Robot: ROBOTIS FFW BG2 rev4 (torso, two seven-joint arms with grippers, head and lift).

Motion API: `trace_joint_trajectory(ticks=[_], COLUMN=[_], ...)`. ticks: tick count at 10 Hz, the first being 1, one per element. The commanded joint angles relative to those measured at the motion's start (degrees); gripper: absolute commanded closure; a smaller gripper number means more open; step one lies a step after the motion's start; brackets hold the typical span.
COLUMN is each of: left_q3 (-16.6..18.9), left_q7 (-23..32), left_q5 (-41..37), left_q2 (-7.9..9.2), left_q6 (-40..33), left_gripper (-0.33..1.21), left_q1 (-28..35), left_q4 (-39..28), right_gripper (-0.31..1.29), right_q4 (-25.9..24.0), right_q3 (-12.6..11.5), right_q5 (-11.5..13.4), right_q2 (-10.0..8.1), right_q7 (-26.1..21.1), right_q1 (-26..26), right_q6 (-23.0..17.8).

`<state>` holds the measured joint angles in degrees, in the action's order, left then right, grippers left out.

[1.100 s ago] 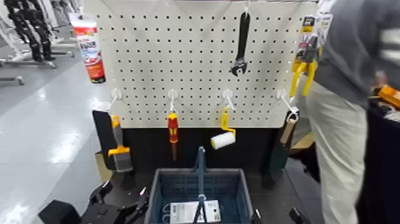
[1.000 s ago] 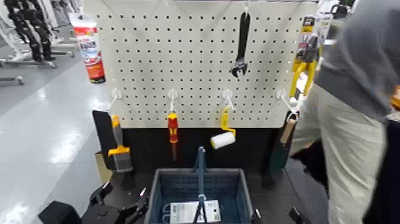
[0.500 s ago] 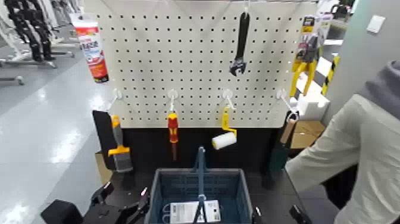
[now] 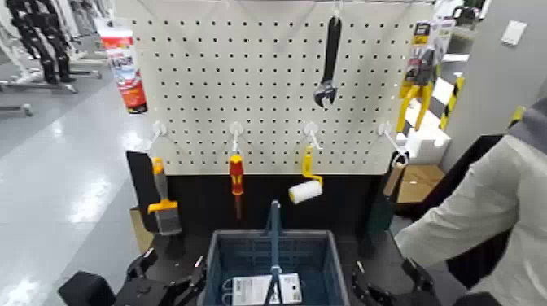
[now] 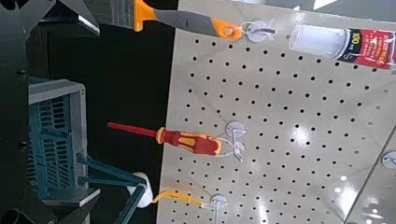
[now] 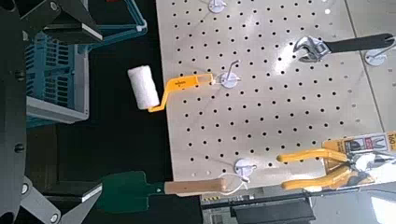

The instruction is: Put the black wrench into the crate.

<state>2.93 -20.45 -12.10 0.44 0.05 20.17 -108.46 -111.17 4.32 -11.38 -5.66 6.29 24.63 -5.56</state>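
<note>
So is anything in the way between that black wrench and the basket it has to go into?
Yes, probably: the paint roller hangs below the wrench, and the basket's upright handle splits its opening.

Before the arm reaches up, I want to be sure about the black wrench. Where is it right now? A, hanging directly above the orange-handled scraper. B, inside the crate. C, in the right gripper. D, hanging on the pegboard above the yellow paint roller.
D: the black wrench hangs head-down on the pegboard, above and slightly right of the yellow paint roller in the head view.
</note>
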Motion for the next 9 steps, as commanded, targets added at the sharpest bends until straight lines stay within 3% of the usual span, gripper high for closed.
trace_joint_trajectory(ticks=[1,9], left_q3=[-0.03,-0.91], left_q7=[-0.02,-0.11], left_q5=[-0.03,-0.12], left_q2=[0.00,0.88], left_q6=[0.39,1.45], left_gripper=[0.10,0.10], left_q1=[-0.21,-1.62], left_q4=[0.09,0.26], right_gripper=[0.18,0.18], right_q4=[-0.01,1.84], right_q3=[-1.77,-4.15], right_q5=[-0.31,-3.56], right_q2=[0.56,0.56], right_q7=[3.20,12.35], right_q1=[-3.28,-15.14], right_q6=[1.78,5.82])
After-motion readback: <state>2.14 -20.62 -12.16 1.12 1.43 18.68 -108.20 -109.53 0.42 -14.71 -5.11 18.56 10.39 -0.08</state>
